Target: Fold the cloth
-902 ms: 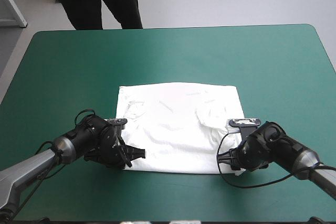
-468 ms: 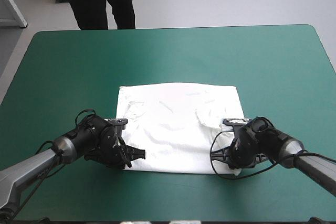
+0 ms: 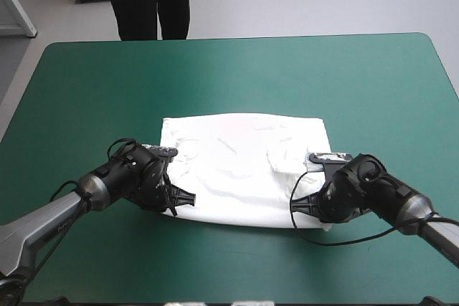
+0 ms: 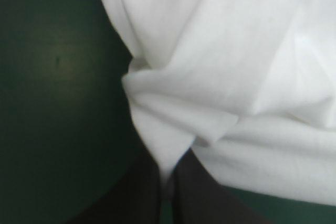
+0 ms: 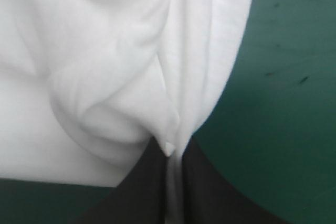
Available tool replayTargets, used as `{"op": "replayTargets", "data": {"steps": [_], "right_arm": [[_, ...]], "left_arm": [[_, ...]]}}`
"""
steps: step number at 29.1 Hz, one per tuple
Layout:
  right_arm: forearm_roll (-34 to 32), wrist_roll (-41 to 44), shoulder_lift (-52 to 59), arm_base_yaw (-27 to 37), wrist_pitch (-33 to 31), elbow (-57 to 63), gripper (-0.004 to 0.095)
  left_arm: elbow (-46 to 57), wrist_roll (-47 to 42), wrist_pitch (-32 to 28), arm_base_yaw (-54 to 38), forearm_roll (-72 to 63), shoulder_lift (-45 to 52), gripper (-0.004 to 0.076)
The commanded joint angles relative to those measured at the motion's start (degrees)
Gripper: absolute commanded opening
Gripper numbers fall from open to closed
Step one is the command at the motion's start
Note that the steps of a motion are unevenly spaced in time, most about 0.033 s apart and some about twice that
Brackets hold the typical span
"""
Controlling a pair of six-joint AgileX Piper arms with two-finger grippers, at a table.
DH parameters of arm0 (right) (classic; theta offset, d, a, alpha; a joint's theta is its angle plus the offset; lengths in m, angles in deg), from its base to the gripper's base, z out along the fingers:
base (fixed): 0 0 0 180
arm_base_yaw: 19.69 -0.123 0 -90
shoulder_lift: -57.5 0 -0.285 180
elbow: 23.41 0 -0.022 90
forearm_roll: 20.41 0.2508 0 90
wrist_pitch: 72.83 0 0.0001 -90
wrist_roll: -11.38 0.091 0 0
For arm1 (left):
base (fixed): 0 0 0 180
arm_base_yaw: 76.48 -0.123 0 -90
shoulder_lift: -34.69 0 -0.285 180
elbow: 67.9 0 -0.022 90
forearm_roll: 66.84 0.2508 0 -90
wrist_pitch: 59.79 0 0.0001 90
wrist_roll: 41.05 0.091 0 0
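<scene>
The white T-shirt (image 3: 244, 166) lies as a folded rectangle at the middle of the teal-green table. My left gripper (image 3: 174, 204) is at the shirt's near left corner, shut on the T-shirt. In the left wrist view the cloth (image 4: 220, 77) bunches into a pinched fold between the black fingers (image 4: 142, 192). My right gripper (image 3: 315, 209) is at the near right corner, also shut on the T-shirt. The right wrist view shows a gathered white fold (image 5: 131, 77) squeezed between its fingers (image 5: 205, 192). The near edge is pulled up and slightly away from the table's front.
Bare teal-green cover (image 3: 237, 77) surrounds the shirt on all sides, with wide room toward the far edge and both side edges. A black cable on the right arm loops out past its gripper, above the table.
Both grippers have drawn the shirt's near edge away from the table's front edge, toward the far side. The near hem now sits farther in and the cloth is bunched at both corners.
</scene>
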Motion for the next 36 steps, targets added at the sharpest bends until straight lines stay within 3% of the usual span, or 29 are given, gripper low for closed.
{"op": "replayTargets", "data": {"steps": [1, 8, 17, 23, 36], "right_arm": [[-2.53, -1.28, 2.18, 0.03, -1.75, -5.44, -0.0017], [-8.79, -1.08, 1.45, 1.18, -1.57, -15.21, -0.0017], [-0.55, -15.53, -5.96, 16.01, -2.65, -29.44, -0.0017], [3.01, -21.58, -13.98, 22.12, -3.05, -37.77, -0.0017], [6.70, -22.89, -35.46, 23.43, -1.59, -52.24, -0.0017]], "left_arm": [[-6.08, 1.17, 2.28, -0.13, 2.83, 2.03, -0.0010], [-17.49, 2.12, 2.15, -0.13, 4.98, 1.74, -0.0010], [-30.46, 3.19, 2.51, -7.39, 1.49, -6.32, -0.0010], [-38.13, 5.74, 2.29, -12.19, 0.20, -12.65, -0.0010], [-54.96, 6.79, 3.96, -12.75, 0.16, -31.98, -0.0010]]}}
